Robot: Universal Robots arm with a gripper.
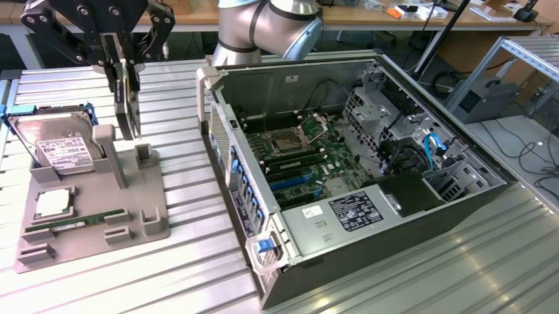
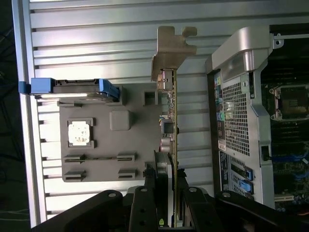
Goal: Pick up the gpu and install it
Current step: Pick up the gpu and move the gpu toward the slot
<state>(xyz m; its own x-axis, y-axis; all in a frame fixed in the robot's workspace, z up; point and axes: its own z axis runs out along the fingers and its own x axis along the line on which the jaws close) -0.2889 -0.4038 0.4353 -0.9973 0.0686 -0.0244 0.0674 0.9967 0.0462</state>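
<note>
Wrist view first, closest thing out: the gripper (image 2: 169, 174) has its jaws pinched in narrow on the gpu (image 2: 171, 116), gripping it by one end; card is seen edge-on, green board with the black cooler on one side, silver bracket (image 2: 171, 48) at the end away from the jaws. Under it sits the gray parts holder (image 2: 111, 145), with a CPU chip (image 2: 79, 133) in its square pocket and the hard drive (image 2: 72, 89) standing in blue rails at the edge. Exterior view shows the card hanging vertically over the holder's upright posts; can't tell if its bottom edge touches them. A RAM stick (image 1: 74, 222) lies in a slot on the holder; the open PC case (image 1: 349, 190) lies just beside it on the exterior view's right, motherboard (image 1: 302, 157) exposed, all on the ribbed metal table (image 1: 454, 275).
</note>
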